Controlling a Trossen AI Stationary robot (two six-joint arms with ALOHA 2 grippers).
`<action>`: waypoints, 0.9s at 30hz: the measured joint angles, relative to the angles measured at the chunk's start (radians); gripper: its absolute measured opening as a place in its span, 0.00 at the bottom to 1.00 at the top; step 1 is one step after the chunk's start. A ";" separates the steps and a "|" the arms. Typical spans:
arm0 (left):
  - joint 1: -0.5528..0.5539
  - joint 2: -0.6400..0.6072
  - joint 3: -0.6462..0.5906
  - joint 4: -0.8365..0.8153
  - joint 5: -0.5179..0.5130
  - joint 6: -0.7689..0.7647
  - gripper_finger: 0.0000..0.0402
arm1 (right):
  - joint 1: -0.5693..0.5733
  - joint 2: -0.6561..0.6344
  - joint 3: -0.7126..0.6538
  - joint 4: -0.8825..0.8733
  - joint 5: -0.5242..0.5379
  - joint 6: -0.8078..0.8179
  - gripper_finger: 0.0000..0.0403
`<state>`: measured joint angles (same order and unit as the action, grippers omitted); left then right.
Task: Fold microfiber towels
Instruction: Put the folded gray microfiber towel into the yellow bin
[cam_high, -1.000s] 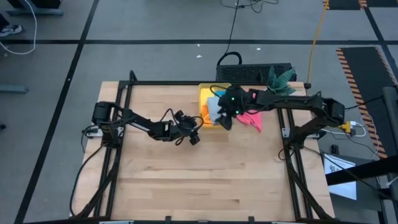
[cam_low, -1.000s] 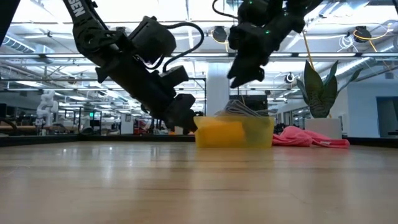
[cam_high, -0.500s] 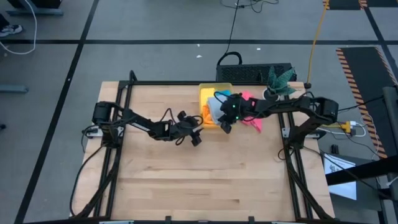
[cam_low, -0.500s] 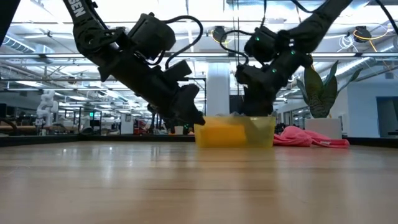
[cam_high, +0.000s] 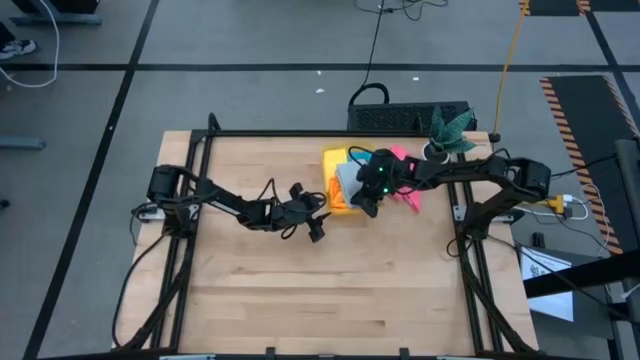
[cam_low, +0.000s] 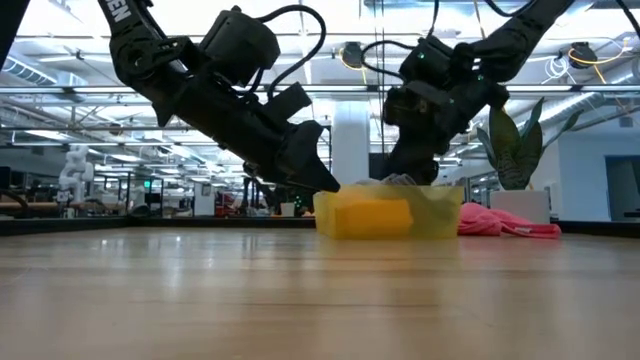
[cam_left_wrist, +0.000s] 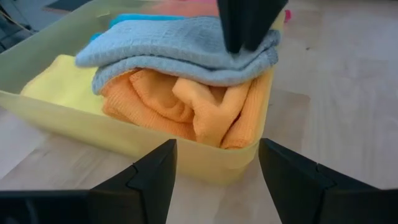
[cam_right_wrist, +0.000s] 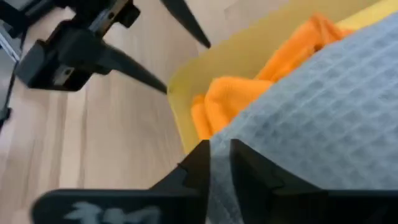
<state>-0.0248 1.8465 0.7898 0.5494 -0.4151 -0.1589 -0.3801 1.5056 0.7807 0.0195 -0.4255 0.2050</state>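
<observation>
Surface: pale wooden table top (cam_high: 300, 280) inside a black frame, with grey floor around it and a bright hall beyond in the low view.
Bin: translucent yellow plastic bin (cam_left_wrist: 186, 149) at the far middle of the table, packed with cloths, so picking must go from the top down.
Top cloth: light grey waffle-weave microfiber towel (cam_left_wrist: 180, 53) lies over the soft orange microfiber towel (cam_left_wrist: 193, 106); a yellow microfiber towel (cam_left_wrist: 59, 87) sits beside them, and a bright blue towel (cam_left_wrist: 134, 18) edge shows behind.
Right gripper: right gripper (cam_right_wrist: 219, 163) is down in the bin, its fingers nearly together with grey cloth pinched between them, apparently to lift that towel out.
Left gripper: left gripper (cam_left_wrist: 214, 168) waits just outside the bin's near wall, fingers half open and empty, seemingly ready to take a corner.
Pink cloth: crumpled pink microfiber towel (cam_high: 405, 190) lies on the table just beside the bin.
Obstacles: bin walls and the orange towel may drag along; a green-leaved plant in a white pot (cam_high: 445, 130) stands near the right arm.
</observation>
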 joint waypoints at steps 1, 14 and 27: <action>-0.002 0.000 0.000 0.000 -0.005 0.000 0.57 | 0.000 -0.009 0.000 -0.007 0.003 0.000 0.16; 0.044 0.000 0.001 -0.054 0.025 -0.108 0.57 | 0.002 0.059 -0.004 0.202 0.382 0.078 0.28; -0.002 0.000 0.001 -0.032 0.057 -0.059 0.57 | -0.013 0.191 -0.001 0.283 0.476 0.029 0.02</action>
<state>-0.0272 1.8465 0.7906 0.5173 -0.3584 -0.2177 -0.3927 1.6965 0.7795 0.3025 0.0503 0.2336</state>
